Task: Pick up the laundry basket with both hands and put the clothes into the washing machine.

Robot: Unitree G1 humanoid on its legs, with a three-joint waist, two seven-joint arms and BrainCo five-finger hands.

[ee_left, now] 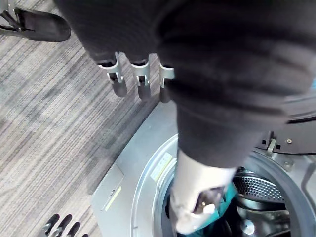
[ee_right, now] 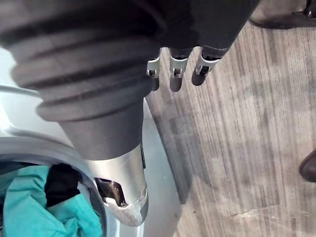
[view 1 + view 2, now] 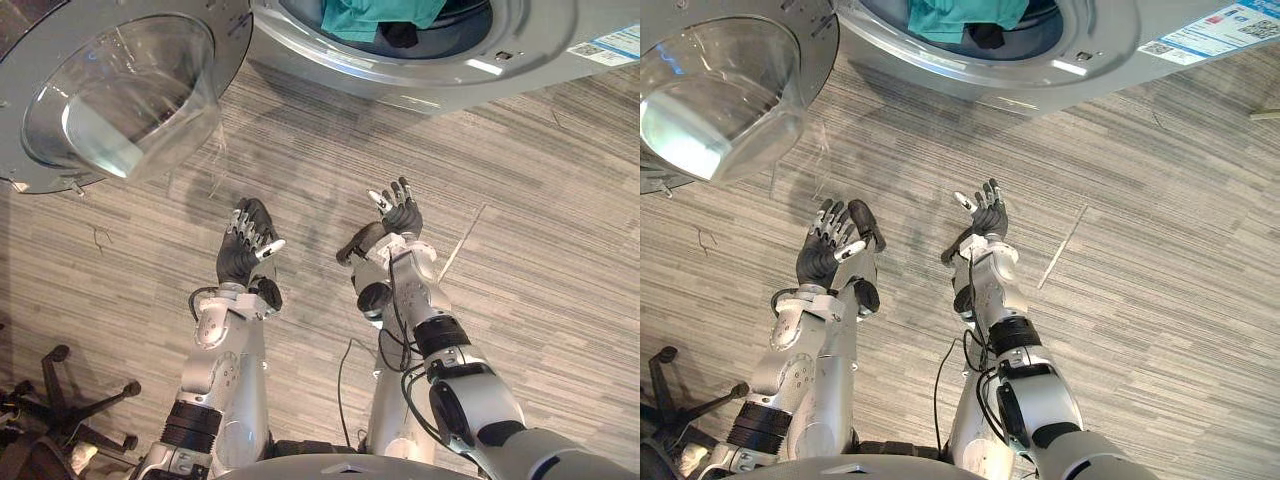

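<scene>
The grey washing machine [image 3: 420, 80] stands ahead with its round glass door [image 3: 120, 95] swung wide to the left. In the drum lie a teal garment [image 3: 370, 15] and a black piece of cloth [image 3: 400, 35]; the right wrist view shows the same teal cloth [image 2: 29, 207]. My left hand [image 3: 245, 250] and right hand [image 3: 398, 218] are raised side by side over the floor, short of the machine. Both are open, with relaxed fingers [image 1: 138, 81] and nothing held. The right hand's fingers [image 2: 175, 74] hang loose too.
Striped grey carpet floor [image 3: 520, 250] spreads between me and the machine. A black office chair base [image 3: 70, 400] sits at lower left. A thin pale strip [image 3: 462, 242] lies on the floor to the right of my right hand. A dark shoe [image 2: 308, 168] shows at the floor's edge.
</scene>
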